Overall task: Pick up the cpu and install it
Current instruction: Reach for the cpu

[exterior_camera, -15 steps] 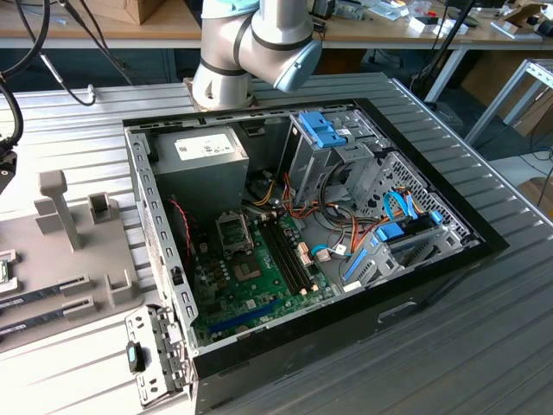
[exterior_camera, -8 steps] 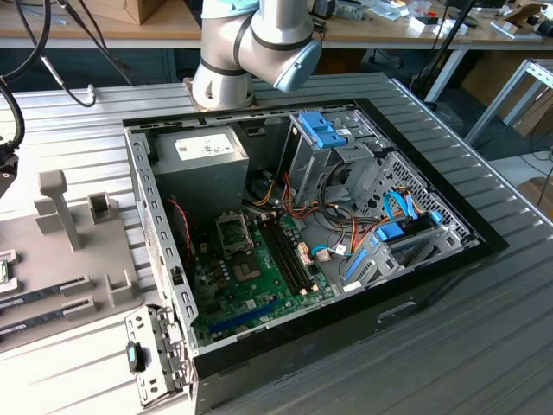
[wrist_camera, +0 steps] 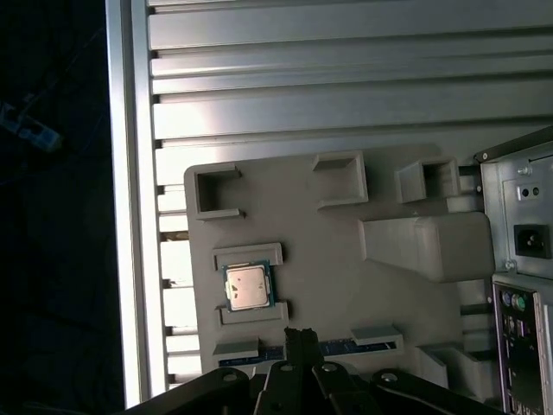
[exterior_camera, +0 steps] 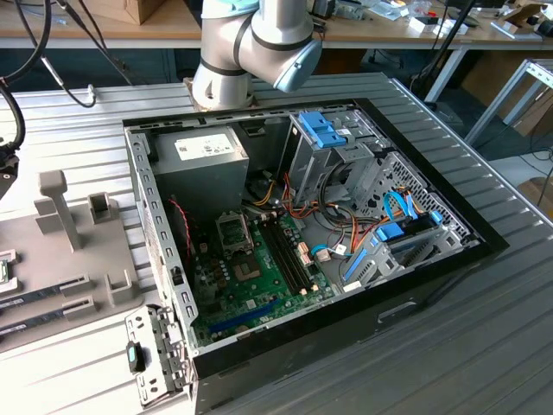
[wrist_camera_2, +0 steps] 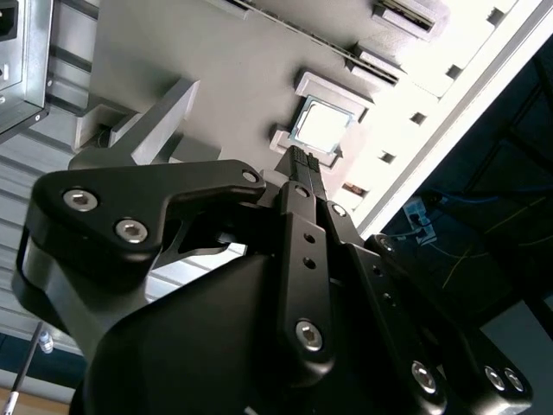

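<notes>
One cpu (wrist_camera: pixel 248 287) sat in its cradle, with the claw (wrist_camera: pixel 298 333) empty above it.
In the first wrist view the chip lay flat, silver face up, between two raised lips of the grey holder tray (wrist_camera: pixel 346 285) on the ribbed worktop (wrist_camera: pixel 302 86). That seat looked shaped to keep it square and in a known spot for pickup. The claw's fingers were pressed together with nothing between them, their tips hanging over the tray near the chip and apparently not touching it. In the exterior view the open computer case (exterior_camera: pixel 346 216) stood beside that tray. Its motherboard (exterior_camera: pixel 251 277) was exposed and the socket (exterior_camera: pixel 233 229) looked bare, so the install had not yet begun.
</notes>
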Controlling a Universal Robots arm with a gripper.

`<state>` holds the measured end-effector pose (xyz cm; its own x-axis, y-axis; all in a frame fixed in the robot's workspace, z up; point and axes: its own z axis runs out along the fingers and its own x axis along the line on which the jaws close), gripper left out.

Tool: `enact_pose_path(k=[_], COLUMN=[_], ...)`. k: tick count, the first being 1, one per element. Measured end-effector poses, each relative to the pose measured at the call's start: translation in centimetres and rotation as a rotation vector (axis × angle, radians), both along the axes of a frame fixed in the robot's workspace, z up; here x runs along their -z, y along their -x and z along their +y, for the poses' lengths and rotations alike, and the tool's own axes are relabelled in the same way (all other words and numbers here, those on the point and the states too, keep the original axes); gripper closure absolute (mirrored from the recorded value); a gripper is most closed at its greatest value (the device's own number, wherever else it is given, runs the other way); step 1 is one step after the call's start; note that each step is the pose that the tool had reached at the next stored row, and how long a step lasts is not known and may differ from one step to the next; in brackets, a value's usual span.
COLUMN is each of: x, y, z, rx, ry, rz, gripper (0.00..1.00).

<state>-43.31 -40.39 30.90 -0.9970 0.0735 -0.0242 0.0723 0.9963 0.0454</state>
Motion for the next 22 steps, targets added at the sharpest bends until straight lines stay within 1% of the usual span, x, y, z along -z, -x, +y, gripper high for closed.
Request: enact_pose_path(k=[12, 17, 22], x=[0.32, 0.82, 1.02], y=[0.01, 0.0, 0.0], z=[-0.02, -0.04, -0.04], rx=[0.0, 0.0, 0.0], ry=[0.0, 0.0, 0.0], rz=[-0.0001, 0.0, 0.0001], gripper=[0.89, 0.89, 0.89])
